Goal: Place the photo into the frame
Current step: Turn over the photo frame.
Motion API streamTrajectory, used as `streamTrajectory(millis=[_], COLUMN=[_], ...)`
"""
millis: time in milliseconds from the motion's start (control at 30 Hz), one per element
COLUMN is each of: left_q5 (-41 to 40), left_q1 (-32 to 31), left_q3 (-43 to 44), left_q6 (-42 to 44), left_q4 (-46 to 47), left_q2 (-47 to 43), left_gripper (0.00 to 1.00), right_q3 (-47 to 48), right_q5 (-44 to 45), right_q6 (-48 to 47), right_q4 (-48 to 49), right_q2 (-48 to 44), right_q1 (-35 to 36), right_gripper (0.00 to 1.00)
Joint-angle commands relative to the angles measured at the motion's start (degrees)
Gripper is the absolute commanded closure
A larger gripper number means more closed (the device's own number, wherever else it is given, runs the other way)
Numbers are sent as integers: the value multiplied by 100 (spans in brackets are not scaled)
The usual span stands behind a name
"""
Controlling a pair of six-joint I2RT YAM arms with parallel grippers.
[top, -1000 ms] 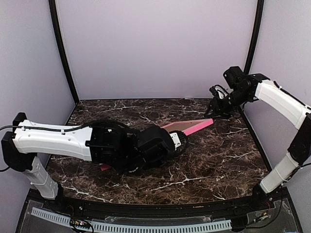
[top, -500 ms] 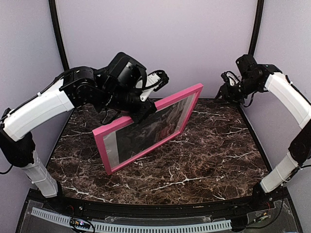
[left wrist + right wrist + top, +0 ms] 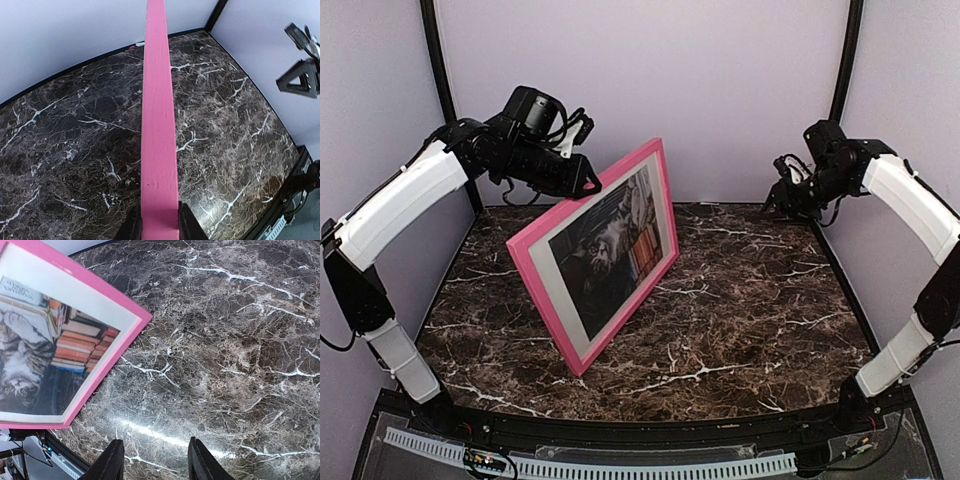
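Observation:
The pink frame (image 3: pixel 523 252) stands tilted on the marble table, its lower corner resting near the front. The photo (image 3: pixel 605 245), a grey cat with orange and red books, sits inside it behind a white mat border. My left gripper (image 3: pixel 590 186) is shut on the frame's top rail; in the left wrist view the rail (image 3: pixel 159 125) runs away between the fingertips (image 3: pixel 131 227). My right gripper (image 3: pixel 782 196) hangs open and empty at the back right, apart from the frame. The right wrist view shows the frame (image 3: pixel 134 325) and photo (image 3: pixel 45 347) at left.
The dark marble table (image 3: pixel 750 300) spans the enclosure. Pale walls and black corner posts (image 3: pixel 840 70) close the back and sides. The right arm's gripper appears at the far right of the left wrist view (image 3: pixel 300 75).
My left arm has lifted the frame higher and turned it up on edge, so the photo now faces front. My right gripper has drawn back a little.

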Motion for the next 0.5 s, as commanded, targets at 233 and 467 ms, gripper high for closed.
streamTrajectory(millis=[233, 467], left_q5=[1183, 2040], left_q1=[936, 1096], left_q3=[-1700, -1948], left_q6=[-883, -681], left_q4=[1831, 2023], left_q2=[-866, -569], left_gripper=[100, 100], right_q3=[-1119, -1482], right_q5=[-671, -780], right_q6=[70, 151], right_q4=[996, 1376], right_q2=[-190, -156], right_q1=[-27, -28], right_gripper=[54, 53])
